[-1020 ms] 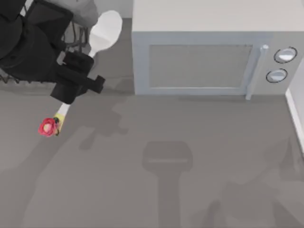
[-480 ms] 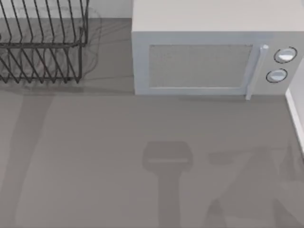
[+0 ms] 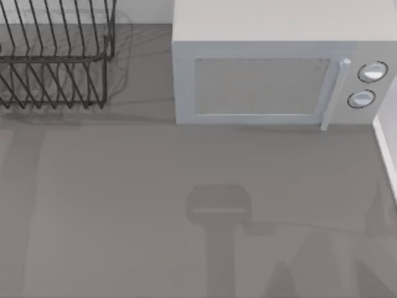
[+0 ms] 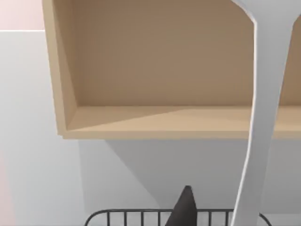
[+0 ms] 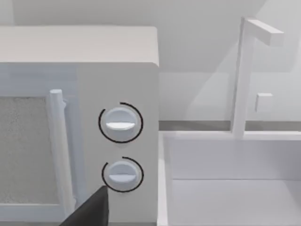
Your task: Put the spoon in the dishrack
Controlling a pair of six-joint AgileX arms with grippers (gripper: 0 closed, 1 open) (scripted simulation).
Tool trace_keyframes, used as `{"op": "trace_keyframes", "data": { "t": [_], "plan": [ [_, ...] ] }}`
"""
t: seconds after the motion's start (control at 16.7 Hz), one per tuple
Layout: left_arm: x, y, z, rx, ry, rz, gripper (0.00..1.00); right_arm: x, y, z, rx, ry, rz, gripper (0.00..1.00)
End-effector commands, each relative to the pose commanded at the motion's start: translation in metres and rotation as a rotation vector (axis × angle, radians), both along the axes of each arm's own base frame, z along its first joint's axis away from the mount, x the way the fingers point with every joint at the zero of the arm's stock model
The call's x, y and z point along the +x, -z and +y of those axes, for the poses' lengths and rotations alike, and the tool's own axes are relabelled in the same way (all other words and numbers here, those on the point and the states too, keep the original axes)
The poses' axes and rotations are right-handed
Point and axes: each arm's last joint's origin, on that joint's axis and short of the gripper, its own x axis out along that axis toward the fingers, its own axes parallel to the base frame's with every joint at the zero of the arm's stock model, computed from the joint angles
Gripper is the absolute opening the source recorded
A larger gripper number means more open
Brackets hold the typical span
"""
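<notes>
My left gripper [image 4: 186, 207] clamps the spoon [image 4: 261, 117] by its handle, above the rack [image 3: 56, 56] at far left. It looks light, stiff and slick; a low handle hold suits it.

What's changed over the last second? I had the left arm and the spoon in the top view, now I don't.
A second ago the left arm held the spoon by its handle at the dishrack's front right corner. It has since left the top view. The left wrist view has the spoon upright, above the rack's rim. The rack, microwave and table have not moved.
</notes>
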Motion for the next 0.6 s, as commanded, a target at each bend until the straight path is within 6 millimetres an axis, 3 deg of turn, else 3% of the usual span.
{"op": "trace_keyframes", "data": {
  "t": [0.3,0.6],
  "plan": [
    [0.012,0.002,0.001,0.001,0.004,0.001,0.00,0.000,0.000,0.000,0.000,0.000,0.000,1.00],
    [0.084,0.033,0.008,-0.002,0.003,0.003,0.00,0.000,0.000,0.000,0.000,0.000,0.000,1.00]
  ]
}}
